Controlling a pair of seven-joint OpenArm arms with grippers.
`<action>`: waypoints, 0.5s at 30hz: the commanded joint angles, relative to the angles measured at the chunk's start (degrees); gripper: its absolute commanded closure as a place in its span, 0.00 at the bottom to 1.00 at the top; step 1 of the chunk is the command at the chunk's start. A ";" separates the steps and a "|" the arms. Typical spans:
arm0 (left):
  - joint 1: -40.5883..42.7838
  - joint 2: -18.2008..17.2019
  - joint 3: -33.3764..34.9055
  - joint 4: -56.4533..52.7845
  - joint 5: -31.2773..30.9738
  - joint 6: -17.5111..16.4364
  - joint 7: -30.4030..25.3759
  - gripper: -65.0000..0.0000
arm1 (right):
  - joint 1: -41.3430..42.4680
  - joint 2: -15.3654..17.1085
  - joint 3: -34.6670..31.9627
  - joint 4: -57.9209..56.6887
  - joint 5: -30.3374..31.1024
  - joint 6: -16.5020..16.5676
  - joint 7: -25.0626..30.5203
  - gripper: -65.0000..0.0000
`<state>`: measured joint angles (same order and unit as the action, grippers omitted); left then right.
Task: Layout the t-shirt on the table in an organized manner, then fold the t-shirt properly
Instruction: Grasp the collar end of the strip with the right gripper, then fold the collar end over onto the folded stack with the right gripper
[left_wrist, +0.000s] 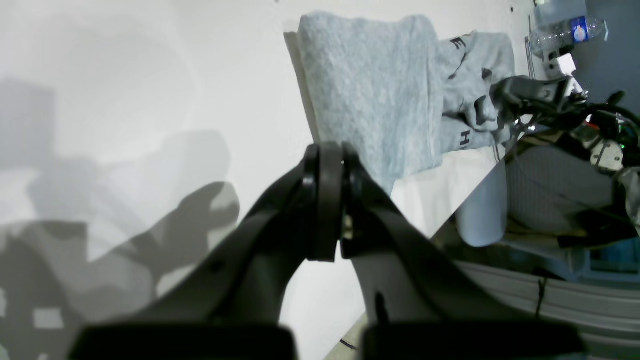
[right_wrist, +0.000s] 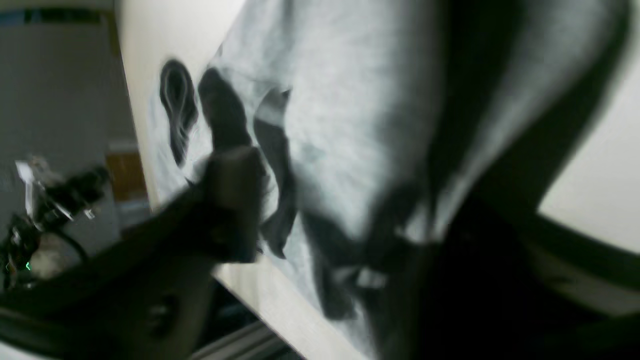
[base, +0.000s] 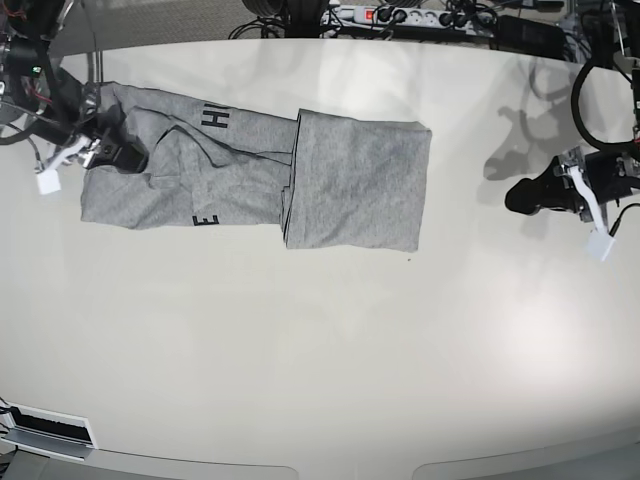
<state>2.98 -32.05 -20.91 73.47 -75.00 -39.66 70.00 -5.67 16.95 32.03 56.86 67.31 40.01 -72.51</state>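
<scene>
Base view is showing the table (base: 330, 350), wide and glossy off-white, taking nearly the whole picture. The t-shirt (base: 260, 180) is lying on its far left part, stretched as a long band, with the right end folded over into a neat smooth rectangle and the left part wrinkled, black letters showing there. The right gripper (base: 112, 152) is sitting at the left end of the shirt, its jaws standing apart with grey cloth between them; the right wrist view is blurred, so I cannot tell if they are really pinching the fabric. The left gripper (base: 522, 195) is hovering over bare table well apart from the shirt, on the right side, and its jaws are pressed together with nothing between them.
</scene>
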 joint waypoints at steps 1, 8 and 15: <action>-0.79 -1.11 -0.33 0.87 -1.53 -0.34 -1.03 1.00 | 0.17 0.68 -0.90 0.42 0.24 -0.01 -0.61 0.67; -0.76 -1.14 -0.33 0.87 -1.49 -0.34 -0.96 1.00 | 2.19 1.18 -2.73 5.38 0.22 -0.01 -2.71 1.00; -0.76 -1.16 -0.33 0.87 -1.46 -0.34 -0.96 1.00 | 0.37 3.48 -2.67 21.46 -0.26 -0.01 -7.49 1.00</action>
<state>3.01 -31.90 -20.91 73.47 -74.98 -39.66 70.02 -5.80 19.25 29.06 77.54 65.71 39.70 -80.25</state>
